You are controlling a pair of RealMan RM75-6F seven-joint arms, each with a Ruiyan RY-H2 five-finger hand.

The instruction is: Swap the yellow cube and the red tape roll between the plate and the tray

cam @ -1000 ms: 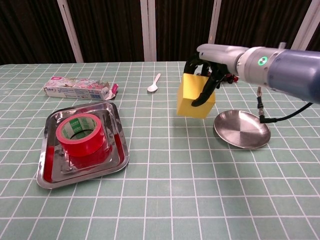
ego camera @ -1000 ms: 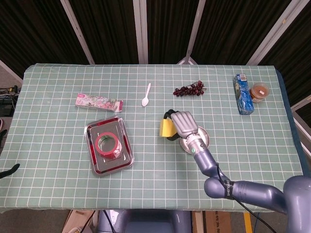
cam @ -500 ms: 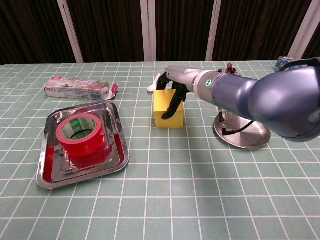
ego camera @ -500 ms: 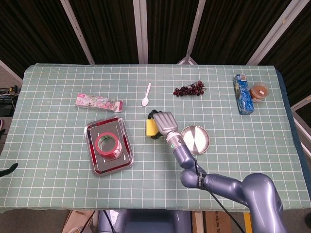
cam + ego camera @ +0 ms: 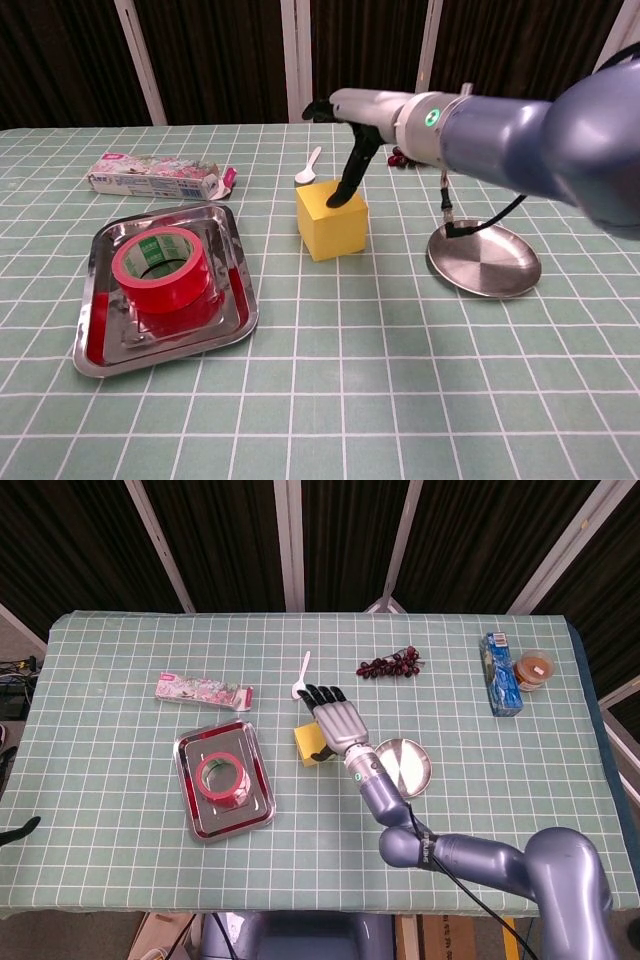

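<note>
The yellow cube [image 5: 310, 746] [image 5: 332, 220] stands on the tablecloth between the tray and the plate. My right hand [image 5: 335, 718] [image 5: 355, 118] hovers over it with fingers stretched out and apart, holding nothing. Its thumb points down and reaches over the cube's top near its right front edge. The red tape roll [image 5: 222, 776] [image 5: 160, 265] lies flat in the steel tray [image 5: 262, 780] [image 5: 240, 300] at the left. The round steel plate [image 5: 405, 770] [image 5: 485, 262] sits bare to the right of the cube. Only a dark tip of my left hand [image 5: 20, 830] shows at the left edge.
A white spoon [image 5: 300, 676] [image 5: 308, 167] lies just behind the cube. A snack packet [image 5: 203, 691] [image 5: 155, 175] sits behind the tray. Dark grapes [image 5: 390, 664], a blue box [image 5: 499, 673] and a small brown cup [image 5: 534, 670] line the far right.
My right hand carried the cube left from beside the plate, set it down on the cloth, then let go and spread its fingers above it.
</note>
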